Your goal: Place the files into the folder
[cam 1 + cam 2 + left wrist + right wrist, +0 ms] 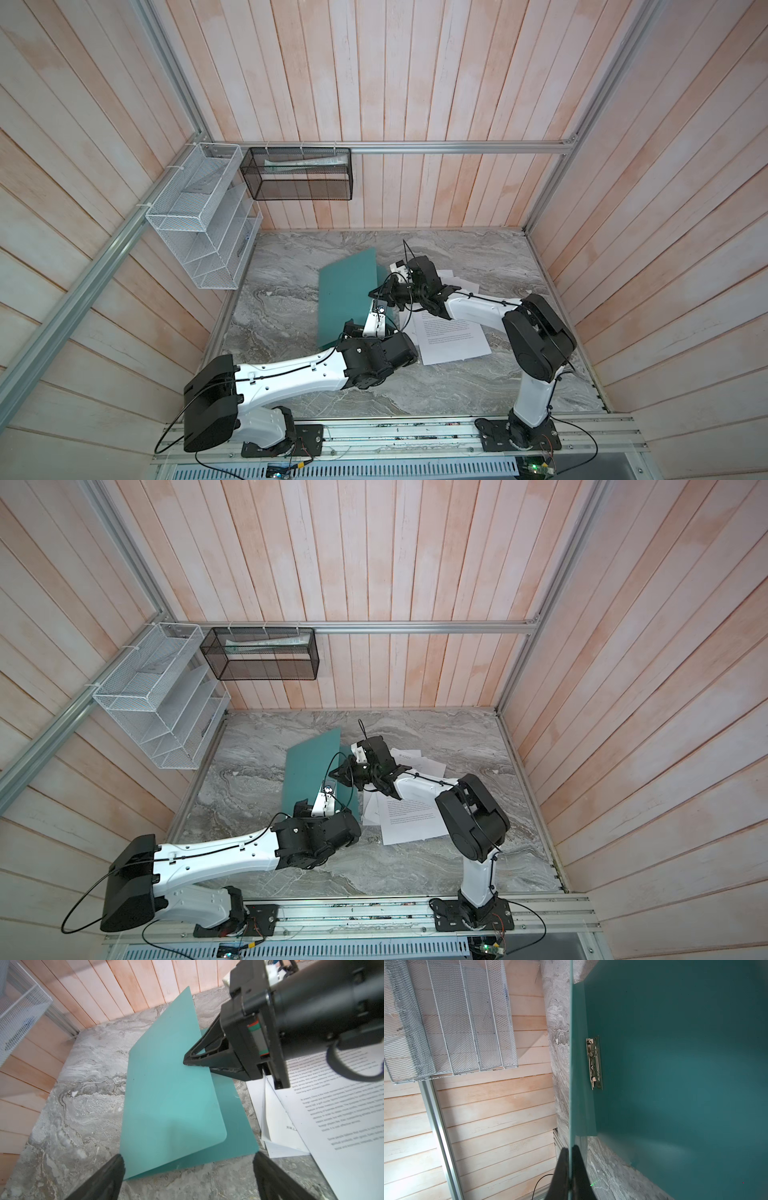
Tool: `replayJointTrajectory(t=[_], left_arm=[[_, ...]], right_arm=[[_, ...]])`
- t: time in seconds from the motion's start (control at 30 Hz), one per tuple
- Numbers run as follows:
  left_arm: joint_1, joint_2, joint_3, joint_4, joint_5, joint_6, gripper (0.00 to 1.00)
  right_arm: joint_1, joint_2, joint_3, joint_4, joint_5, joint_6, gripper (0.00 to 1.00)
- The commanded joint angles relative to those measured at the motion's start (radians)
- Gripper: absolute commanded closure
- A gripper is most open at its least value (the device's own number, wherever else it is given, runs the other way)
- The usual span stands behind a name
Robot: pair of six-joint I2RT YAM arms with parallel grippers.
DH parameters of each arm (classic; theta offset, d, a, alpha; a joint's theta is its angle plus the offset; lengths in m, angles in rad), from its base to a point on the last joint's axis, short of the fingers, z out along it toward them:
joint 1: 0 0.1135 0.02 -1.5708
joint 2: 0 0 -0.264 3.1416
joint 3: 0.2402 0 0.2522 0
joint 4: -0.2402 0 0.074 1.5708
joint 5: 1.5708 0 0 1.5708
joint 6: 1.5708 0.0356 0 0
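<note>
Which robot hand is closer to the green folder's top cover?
Right. The right gripper is pinched shut on the free edge of the folder, lifting its cover. The left gripper is open just short of the folder's near edge.

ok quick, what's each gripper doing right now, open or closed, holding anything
Left gripper: open, holding nothing, near the folder.
Right gripper: closed on the folder's raised top cover.
</note>
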Motion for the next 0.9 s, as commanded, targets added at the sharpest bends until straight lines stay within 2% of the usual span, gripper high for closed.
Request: replayJointTrajectory(t=[0.0, 0.33, 0.43, 0.6, 0.67, 0.77, 0.8, 0.83, 0.87], left_arm=[[0.002, -0.012, -0.04, 0.071, -0.037, 0.085, 0.03], [0.072, -0.016, -0.119, 0.198, 0.022, 0.136, 0.08], [0.096, -0.016, -0.133, 0.238, 0.036, 0.158, 0.16], [0.127, 0.005, -0.138, 0.285, 0.054, 0.193, 0.42], [0.131, 0.015, -0.138, 0.29, 0.053, 0.195, 0.48], [0.135, 0.02, -0.135, 0.286, 0.053, 0.196, 0.63], [0.136, 0.017, -0.135, 0.285, 0.055, 0.195, 0.74], [0.137, 0.013, -0.136, 0.286, 0.059, 0.196, 0.92], [0.138, 0.009, -0.137, 0.285, 0.055, 0.194, 1.0]], right_arm=[[0.013, -0.059, 0.008, 0.029, -0.019, 0.008, 1.0], [0.014, -0.076, -0.012, 0.075, -0.062, 0.013, 1.0], [0.014, -0.077, -0.019, 0.086, -0.079, 0.011, 1.0], [0.014, -0.099, -0.042, 0.084, -0.082, -0.012, 1.0], [0.014, -0.106, -0.05, 0.087, -0.09, -0.019, 1.0], [0.011, -0.11, -0.055, 0.097, -0.107, -0.026, 0.99], [0.01, -0.11, -0.058, 0.105, -0.113, -0.027, 0.99], [0.01, -0.111, -0.06, 0.109, -0.118, -0.027, 0.99], [0.008, -0.112, -0.062, 0.118, -0.123, -0.024, 0.98]])
